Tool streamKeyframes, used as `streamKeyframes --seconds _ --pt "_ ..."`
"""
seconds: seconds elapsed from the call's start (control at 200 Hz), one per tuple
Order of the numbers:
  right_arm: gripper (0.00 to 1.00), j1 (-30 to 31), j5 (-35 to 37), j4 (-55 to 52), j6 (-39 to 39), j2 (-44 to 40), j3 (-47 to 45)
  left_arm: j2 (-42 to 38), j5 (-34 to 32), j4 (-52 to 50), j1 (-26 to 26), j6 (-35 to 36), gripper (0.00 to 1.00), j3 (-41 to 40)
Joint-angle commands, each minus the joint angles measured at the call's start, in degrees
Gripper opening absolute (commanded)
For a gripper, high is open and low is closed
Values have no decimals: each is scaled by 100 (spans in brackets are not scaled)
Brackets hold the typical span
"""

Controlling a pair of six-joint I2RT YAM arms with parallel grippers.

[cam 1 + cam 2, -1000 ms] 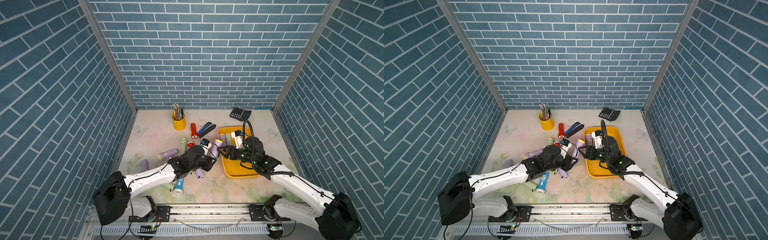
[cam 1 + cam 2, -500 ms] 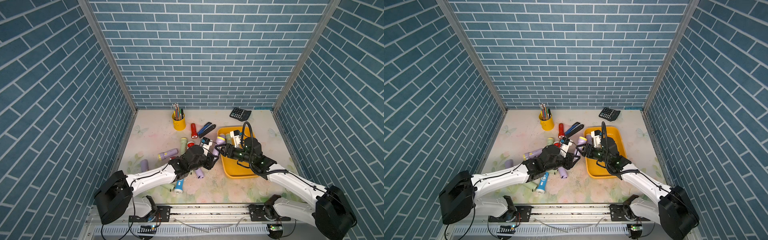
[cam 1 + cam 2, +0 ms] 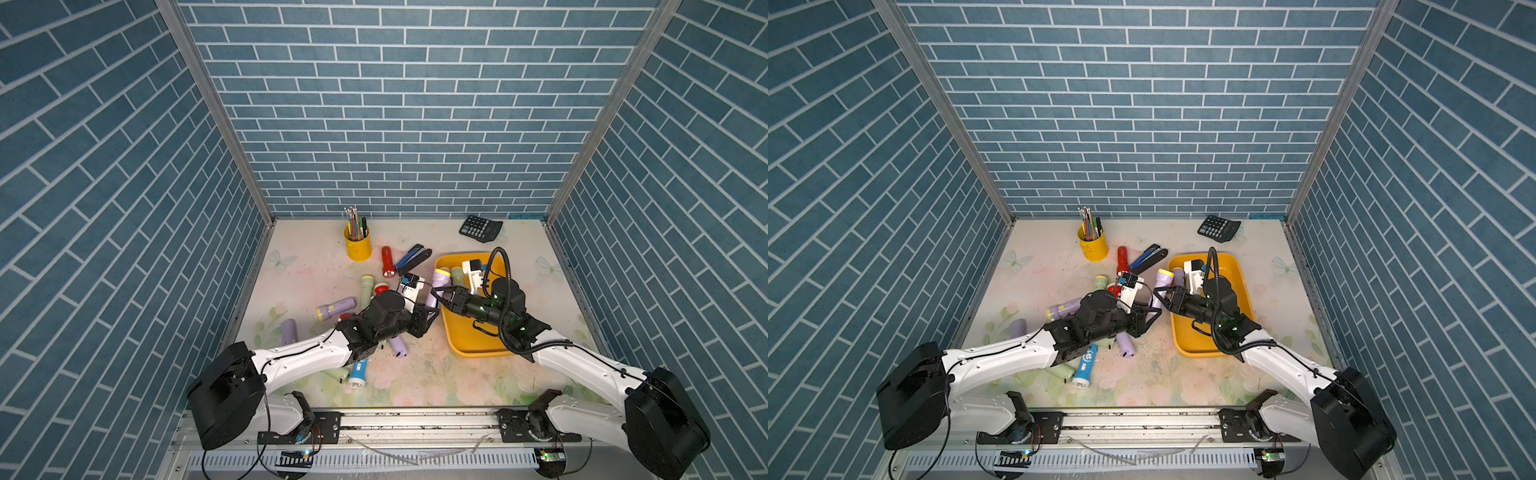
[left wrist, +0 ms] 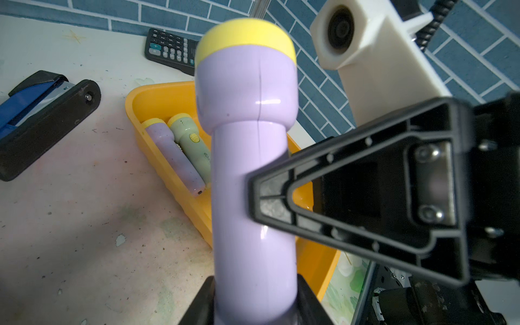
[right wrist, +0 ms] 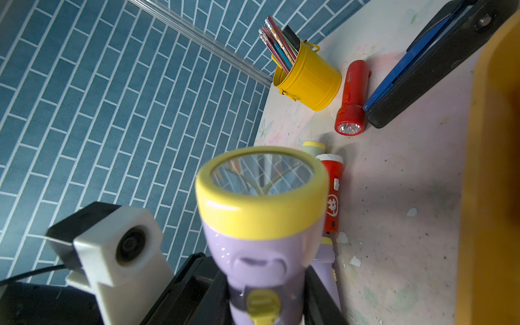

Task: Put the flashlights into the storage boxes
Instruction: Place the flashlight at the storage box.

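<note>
- The tail of the lilac flashlight runs off the left wrist view's edge.
- Your left arm hides most of a pale green flashlight.
- Your right wrist view blurs the yellow tray.

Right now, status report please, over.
Left jaws and right jaws both shut on lilac flashlight. Yellow tray beside it, two flashlights inside. Nothing blocking tray.
</note>
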Motion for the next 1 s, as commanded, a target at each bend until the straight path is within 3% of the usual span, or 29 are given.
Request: streamKeyframes --seconds 0.0,0.095,0.255,0.39,0.455,0.585,0.705,0.995 --pt "30 11 -35 285 20 -209 -74 -120 -2 135 17 31 28 -61" --pt "28 5 -33 -78 -207 -296 -43 -177 -79 53 17 80 34 -122" --pt "27 -16 272 -1192 -737 -483 150 -308 -408 -299 17 304 61 -206" --pt "27 -227 278 -2177 -1229 -468 504 -473 -735 -543 17 403 65 -271" --pt "27 -384 188 -2667 -1504 -406 710 -549 -861 -713 17 453 73 -256" --pt "27 -742 62 -3574 -2134 -212 1142 -622 -1039 -992 17 603 79 -180" --pt "26 -1022 6 -4560 -2820 118 1748 -581 -1113 -1194 17 712 99 -96" --pt "26 -1546 200 -6339 -3968 781 2847 -428 -1435 -1566 17 700 100 139"
